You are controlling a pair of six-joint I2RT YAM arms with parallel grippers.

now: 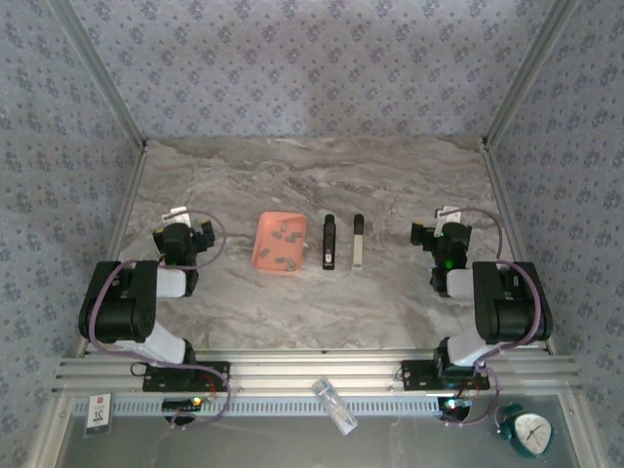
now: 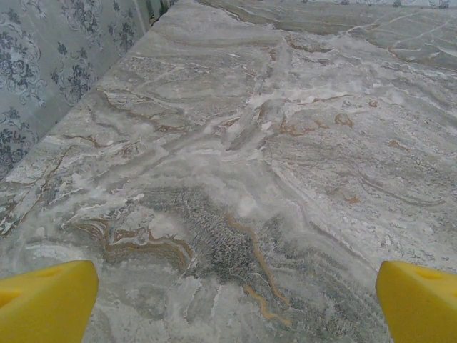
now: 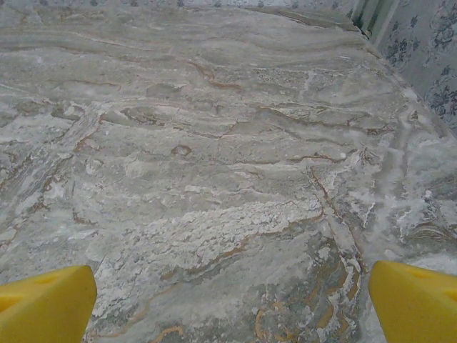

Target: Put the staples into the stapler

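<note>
Several tiny dark grey staples (image 1: pixel 284 235) lie loose in a salmon-orange tray (image 1: pixel 263 256) at the table's middle. Just right of it the slim black stapler (image 1: pixel 330 241) lies lengthwise, pointing away from the arms. My left gripper (image 1: pixel 176 214) rests low at the left, well left of the tray, and in its wrist view its yellow fingertips (image 2: pixel 44 304) stand wide apart over bare marble; the left gripper (image 2: pixel 235 304) is open and empty. My right gripper (image 1: pixel 448 214) sits right of the stapler, and the right gripper (image 3: pixel 232 304) is also open over bare tabletop.
A pale slim bar with a dark far end (image 1: pixel 358 241) lies parallel to the stapler on its right. Patterned walls (image 1: pixel 58 175) close in the table on three sides. On the near ledge behind the bases sit a clear plastic piece (image 1: pixel 334 405) and a teal clock (image 1: pixel 529 433).
</note>
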